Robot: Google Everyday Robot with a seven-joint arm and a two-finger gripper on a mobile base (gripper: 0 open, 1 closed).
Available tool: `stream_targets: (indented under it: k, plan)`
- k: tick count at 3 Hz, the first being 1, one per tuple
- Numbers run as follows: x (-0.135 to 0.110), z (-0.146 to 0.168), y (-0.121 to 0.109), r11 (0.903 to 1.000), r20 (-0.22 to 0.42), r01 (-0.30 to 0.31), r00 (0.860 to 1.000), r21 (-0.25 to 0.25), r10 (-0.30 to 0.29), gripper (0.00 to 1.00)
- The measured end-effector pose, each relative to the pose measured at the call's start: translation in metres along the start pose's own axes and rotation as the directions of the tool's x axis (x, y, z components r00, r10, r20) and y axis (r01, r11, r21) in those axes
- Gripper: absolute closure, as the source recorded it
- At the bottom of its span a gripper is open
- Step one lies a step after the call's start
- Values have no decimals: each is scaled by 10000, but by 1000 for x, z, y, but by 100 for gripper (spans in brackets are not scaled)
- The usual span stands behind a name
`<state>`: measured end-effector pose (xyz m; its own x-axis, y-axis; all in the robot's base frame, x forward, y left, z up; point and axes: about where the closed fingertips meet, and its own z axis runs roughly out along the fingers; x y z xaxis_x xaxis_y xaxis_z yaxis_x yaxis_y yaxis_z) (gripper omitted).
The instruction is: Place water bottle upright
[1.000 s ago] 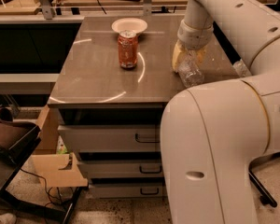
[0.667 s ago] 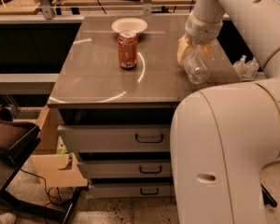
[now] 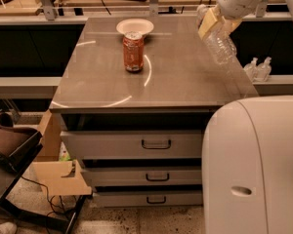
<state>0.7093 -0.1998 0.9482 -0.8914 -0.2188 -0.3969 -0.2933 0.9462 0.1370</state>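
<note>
End effector: the end effector (image 3: 211,27) hangs at the top right, over the right edge of the bench (image 3: 185,84), clenched on the bottle (image 3: 223,47).
Bottle: it is held at its upper part, with the clear body hanging below and to the right of the grip.
Long axis: it slants from upper left, at the grip, to lower right. The bottle is tilted, neither flat nor upright.
Base: the low end sits over the bench's right margin. I cannot tell whether it touches the surface.
Coming move: as I judge it, the wrist must swing the base under the neck, then lower it inboard of the edge.
Can: the can (image 3: 133,51) stands upright, well apart to the left.
Plate: the plate (image 3: 135,27) lies just behind the can.
Small bottles: the small bottles (image 3: 257,68) stand off the bench on the right, near the base's side.
Risk: the edge is close, so a base set down askew could tip the bottle off.
</note>
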Motion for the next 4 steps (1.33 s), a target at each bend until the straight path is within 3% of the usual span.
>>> stream_targets:
  k: [1,2,3,4]
  plan:
    - [-11,-28,-1,9907,1473,973,9856,-947,-827,100]
    - [-18,-46,-1,9663,3043,1795,9453,-1844,-1175,100]
    - [-19,-54,-6,9219,4871,2830,8643,-2646,-1256,100]
    - [-17,-60,-11,8838,6340,3789,7623,-2744,-1300,100]
